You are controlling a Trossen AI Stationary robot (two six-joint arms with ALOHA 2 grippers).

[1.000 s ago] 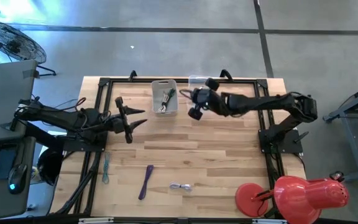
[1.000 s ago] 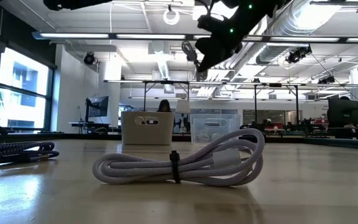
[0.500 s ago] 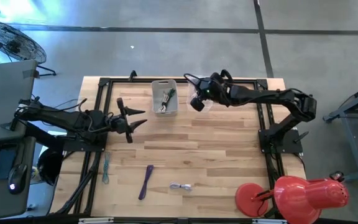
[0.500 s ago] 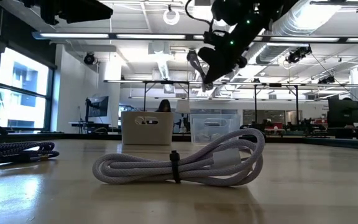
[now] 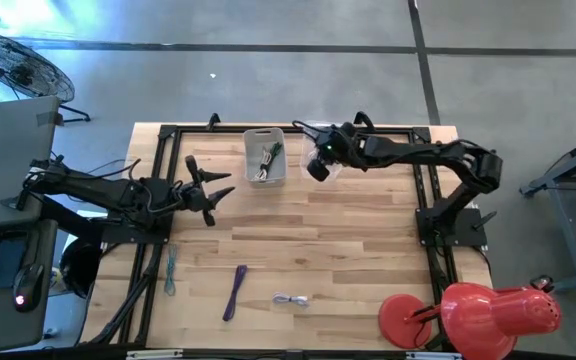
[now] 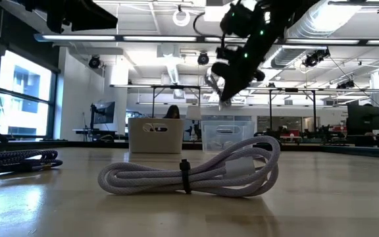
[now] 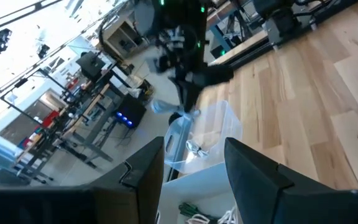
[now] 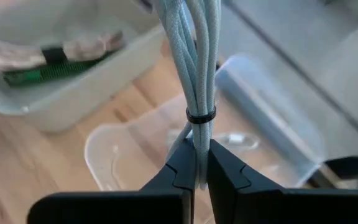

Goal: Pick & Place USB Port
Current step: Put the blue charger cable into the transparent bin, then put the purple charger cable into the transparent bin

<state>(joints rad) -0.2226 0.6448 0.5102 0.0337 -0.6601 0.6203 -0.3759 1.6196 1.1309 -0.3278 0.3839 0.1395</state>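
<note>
The right gripper [image 8: 200, 163] is clenched on a bundled pale blue USB cable [image 8: 197, 68], pinching it just below its black tie, and holds it in the air over the clear plastic bin [image 8: 166, 146] at the far edge of the table [image 5: 368, 260]. That bin stands just beside the white bin [image 5: 265, 157], which already holds a green-tied cable and a pale one. So this carry looks nearly finished: the cable hangs above the clear bin, where at least one small cable already lies, and only the lowering and letting go remain. More work is left on the near half of the table, where a teal cable [image 5: 170, 270], a purple cable [image 5: 236, 291] and a coiled white cable [image 6: 189, 170] wait, well apart from one another. The left gripper [image 5: 211, 194] hovers with its fingers parted and nothing between them, on the left side short of the white bin. The black frame rail runs close behind both bins, so room is tight there; the middle of the table is bare.
</note>
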